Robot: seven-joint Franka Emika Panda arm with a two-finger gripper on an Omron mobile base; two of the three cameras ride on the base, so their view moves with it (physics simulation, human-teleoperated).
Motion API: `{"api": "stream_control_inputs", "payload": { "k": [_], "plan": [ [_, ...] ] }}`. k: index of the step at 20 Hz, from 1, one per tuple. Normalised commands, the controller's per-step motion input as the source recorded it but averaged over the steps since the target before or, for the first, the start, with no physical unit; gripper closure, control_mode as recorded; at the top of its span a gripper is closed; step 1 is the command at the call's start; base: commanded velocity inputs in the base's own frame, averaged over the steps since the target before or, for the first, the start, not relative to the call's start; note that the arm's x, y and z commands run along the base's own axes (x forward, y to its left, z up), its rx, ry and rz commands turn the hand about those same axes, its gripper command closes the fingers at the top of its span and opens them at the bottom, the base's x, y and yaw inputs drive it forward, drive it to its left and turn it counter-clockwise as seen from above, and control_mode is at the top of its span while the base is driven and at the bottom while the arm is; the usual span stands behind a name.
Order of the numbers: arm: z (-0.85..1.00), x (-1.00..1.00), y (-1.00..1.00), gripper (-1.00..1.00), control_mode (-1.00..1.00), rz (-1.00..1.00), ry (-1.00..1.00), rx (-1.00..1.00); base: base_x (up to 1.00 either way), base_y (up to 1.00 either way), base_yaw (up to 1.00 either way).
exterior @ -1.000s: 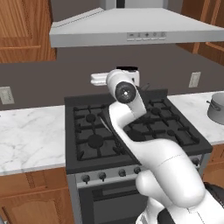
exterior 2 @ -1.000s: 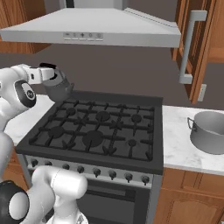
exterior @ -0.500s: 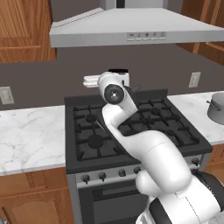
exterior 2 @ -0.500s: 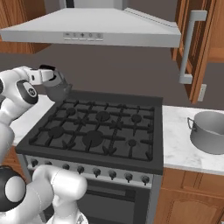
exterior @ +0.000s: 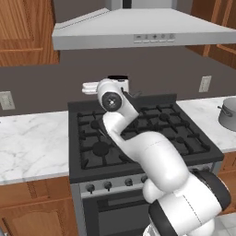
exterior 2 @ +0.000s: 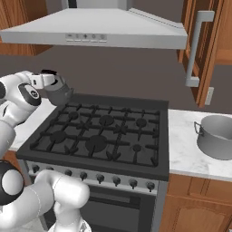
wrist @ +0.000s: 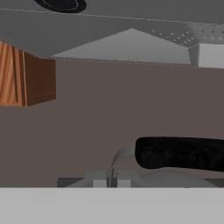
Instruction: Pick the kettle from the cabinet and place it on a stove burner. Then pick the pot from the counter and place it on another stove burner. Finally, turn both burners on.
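The kettle [exterior 2: 58, 94] is a small dark grey metal vessel with a black arched handle [wrist: 180, 153] and a short spout; it hangs in the air above the rear left corner of the range, clear of the grates. The tool [exterior 2: 50, 79] is closed tight on the handle from the side, and in the hand view the thick black handle lies across the lower frame with the grey lid beneath it. Below, the black stove burners [exterior 2: 96, 143] sit bare under their cast-iron grates. To the right, on the white marble tabletop [exterior 2: 183, 152], stands the wide grey pot [exterior 2: 218, 136], lidless, well apart from the kettle. A grey hood [exterior 2: 99, 31] spans above.
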Motion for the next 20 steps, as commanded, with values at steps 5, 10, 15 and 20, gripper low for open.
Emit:
{"api": "stream_control_inputs", "payload": {
  "k": [5, 10, 15, 20],
  "plan": [
    [-0.20, 0.17, 0.17, 1.00, -1.00, 0.00, 0.01, 0.00, 0.00, 0.00, 0.00],
    [-0.22, 0.15, 0.10, 1.00, -1.00, 0.00, 0.00, 0.00, 0.00, 0.00, 0.00],
    [-0.23, 0.17, 0.03, 1.00, -1.00, 0.00, 0.01, 0.00, 0.00, 0.00, 0.00],
    [-0.21, 0.22, 0.02, 1.00, -1.00, 0.00, 0.04, 0.00, 0.00, 0.00, 0.00]
  ]
}}
